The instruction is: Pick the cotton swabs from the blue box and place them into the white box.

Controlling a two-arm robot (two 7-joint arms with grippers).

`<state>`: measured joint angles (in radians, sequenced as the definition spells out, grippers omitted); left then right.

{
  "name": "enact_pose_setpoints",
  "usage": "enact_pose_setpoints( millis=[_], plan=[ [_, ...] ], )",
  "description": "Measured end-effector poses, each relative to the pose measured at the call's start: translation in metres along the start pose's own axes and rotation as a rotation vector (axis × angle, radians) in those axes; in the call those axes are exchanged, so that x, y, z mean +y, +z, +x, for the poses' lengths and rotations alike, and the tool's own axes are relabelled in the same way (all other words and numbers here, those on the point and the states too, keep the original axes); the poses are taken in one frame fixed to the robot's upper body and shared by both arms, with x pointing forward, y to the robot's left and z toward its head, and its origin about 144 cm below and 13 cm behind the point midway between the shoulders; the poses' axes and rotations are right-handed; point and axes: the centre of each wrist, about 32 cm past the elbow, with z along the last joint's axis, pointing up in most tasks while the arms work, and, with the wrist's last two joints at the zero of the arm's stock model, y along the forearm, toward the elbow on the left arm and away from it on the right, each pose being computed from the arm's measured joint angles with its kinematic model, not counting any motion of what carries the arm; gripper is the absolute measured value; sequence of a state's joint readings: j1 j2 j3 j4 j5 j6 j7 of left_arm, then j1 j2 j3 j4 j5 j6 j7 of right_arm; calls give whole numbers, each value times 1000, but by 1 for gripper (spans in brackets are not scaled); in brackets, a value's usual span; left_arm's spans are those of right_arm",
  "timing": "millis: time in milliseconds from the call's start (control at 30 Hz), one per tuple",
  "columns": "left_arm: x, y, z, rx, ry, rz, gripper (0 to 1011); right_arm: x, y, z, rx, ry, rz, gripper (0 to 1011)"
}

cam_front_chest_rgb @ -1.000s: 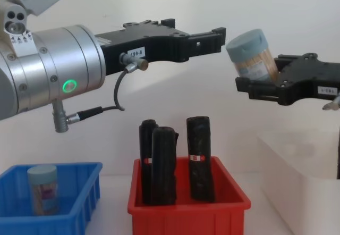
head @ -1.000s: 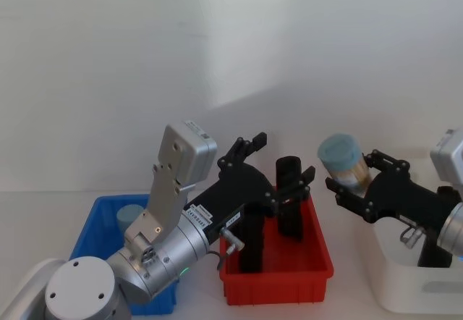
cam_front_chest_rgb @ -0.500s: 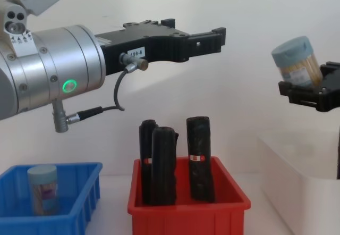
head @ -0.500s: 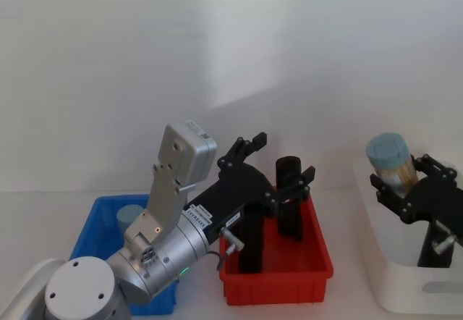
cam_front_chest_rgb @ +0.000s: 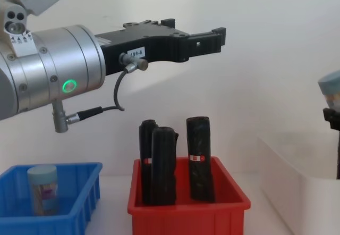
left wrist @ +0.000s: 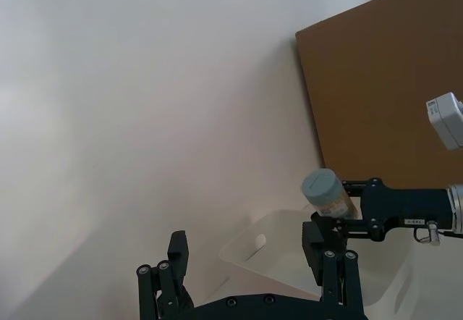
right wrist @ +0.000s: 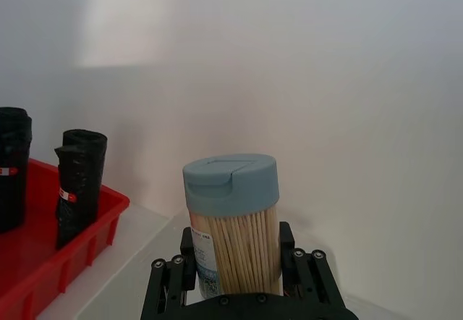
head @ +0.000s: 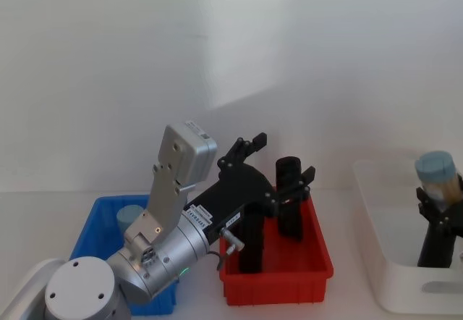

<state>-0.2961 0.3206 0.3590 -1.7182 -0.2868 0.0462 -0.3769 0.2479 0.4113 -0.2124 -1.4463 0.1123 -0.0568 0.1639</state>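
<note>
White wall and a pale tabletop (head: pixel 43 190) form the setting, with three bins set in a row: the blue box (head: pixel 87 233) on the left, a red bin (head: pixel 318 258) in the middle and the white box (head: pixel 376 262) on the right.

One jar of cotton swabs (head: pixel 440 179) is clamped upright in the right gripper (head: pixel 438 215) and is held over the white box, above its interior and clear of its walls. In the right wrist view the jar (right wrist: pixel 233 219) is seen pinched between the fingers (right wrist: pixel 177 276) near its base, its pale blue lid uppermost and the sticks visible through the clear side.

A second jar (cam_front_chest_rgb: pixel 42 188) is left standing upright in the blue box, near the back wall as seen in the head view.

The left gripper (head: pixel 278 164) is held raised above the red bin, with its fingers spread wide and nothing between them; in the chest view it (cam_front_chest_rgb: pixel 215 35) is seen stretched out level, well above the bins.

Three black rolls (cam_front_chest_rgb: pixel 199 158) are stood upright in the red bin.

A brown board (left wrist: pixel 383 95) is seen against the wall in the left wrist view.
</note>
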Motion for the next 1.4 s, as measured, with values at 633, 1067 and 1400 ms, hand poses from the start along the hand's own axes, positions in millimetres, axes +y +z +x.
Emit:
enact_pose_setpoints(
  millis=[633, 1067, 1400],
  plan=[
    [0, 0, 0, 0, 0, 0, 1000, 23, -39, 12, 13, -41, -45, 641],
    [0, 0, 0, 0, 0, 0, 999, 35, -32, 19, -5, 18, 20, 806],
    [0, 0, 0, 0, 0, 0, 1000, 39, -29, 21, -12, 38, 42, 1001]
  ],
)
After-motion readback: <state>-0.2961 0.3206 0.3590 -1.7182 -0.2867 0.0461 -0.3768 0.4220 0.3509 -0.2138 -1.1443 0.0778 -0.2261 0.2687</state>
